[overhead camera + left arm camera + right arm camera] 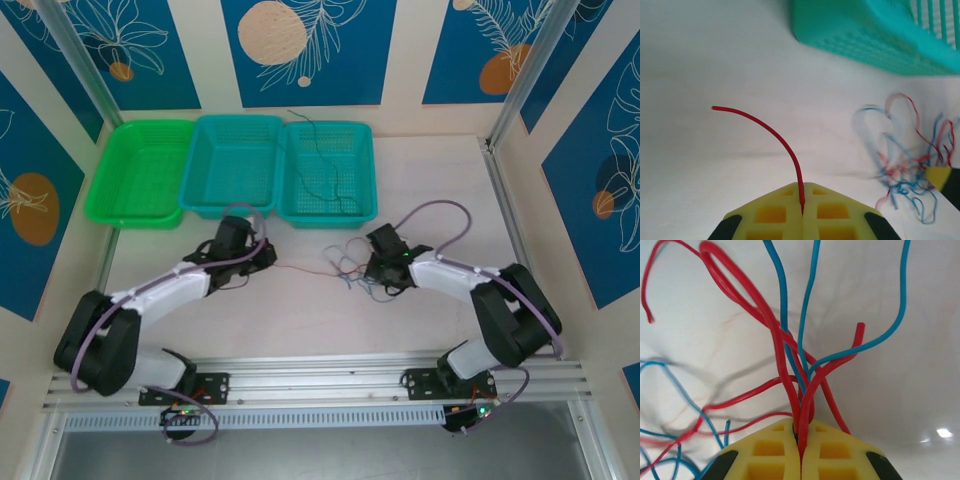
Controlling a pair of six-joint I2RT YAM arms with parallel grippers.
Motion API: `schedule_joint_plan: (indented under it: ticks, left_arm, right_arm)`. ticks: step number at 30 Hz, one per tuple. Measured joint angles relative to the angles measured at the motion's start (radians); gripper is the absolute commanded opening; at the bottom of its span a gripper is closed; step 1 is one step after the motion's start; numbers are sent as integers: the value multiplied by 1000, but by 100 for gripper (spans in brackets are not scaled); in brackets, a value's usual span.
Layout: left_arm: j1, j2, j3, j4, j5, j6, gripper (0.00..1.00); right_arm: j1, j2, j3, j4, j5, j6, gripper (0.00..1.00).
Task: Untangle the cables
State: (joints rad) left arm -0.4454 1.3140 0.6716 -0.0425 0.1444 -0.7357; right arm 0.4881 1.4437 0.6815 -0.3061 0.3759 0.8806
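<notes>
From above, a loose tangle of hair-thin, kinked red and blue-purple cables lies near the middle of the pale tabletop, right at the right claw. One thin red cable runs almost straight from the tangle leftward to the left claw. A dark thin cable wanders across the right-hand teal basket, a plastic mesh tray, and reaches over its back rim. That tray stands side by side with a second teal basket and a bright green basket along the far wall. The tabletop is bare between the arms' bases and the tangle, and patterned walls close in both sides.

At the left wrist, the left claw has its yellow fingers pressed together on the red cable. The cable's free end curves up and left over bare tabletop. The blurred cables lie to the right, below a teal basket.

At the right wrist, the right claw is clamped on a bunch of red and blue cables. These fan out from its fingers, crossing one another.
</notes>
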Motion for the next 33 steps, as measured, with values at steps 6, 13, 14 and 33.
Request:
schedule_joint_plan:
  ticks: [6,13,14,33]
  left_arm:
    - [120,-182,-41,-146,5,53,0]
    - [221,-331,29,-343,-1,148,0]
    - [246,-349,51,-374,-8,166,0]
    - [337,-402,341,-505,177,209,0]
  right_arm:
    - [-156,-174,-116,-8,-2,18,0]
    - [-286,-313,-135,-47,0,5,0]
    - [-325,-337,-141,-49,-6,-1,0]
    - [-540,-507,-202,-45,-240,-131,0]
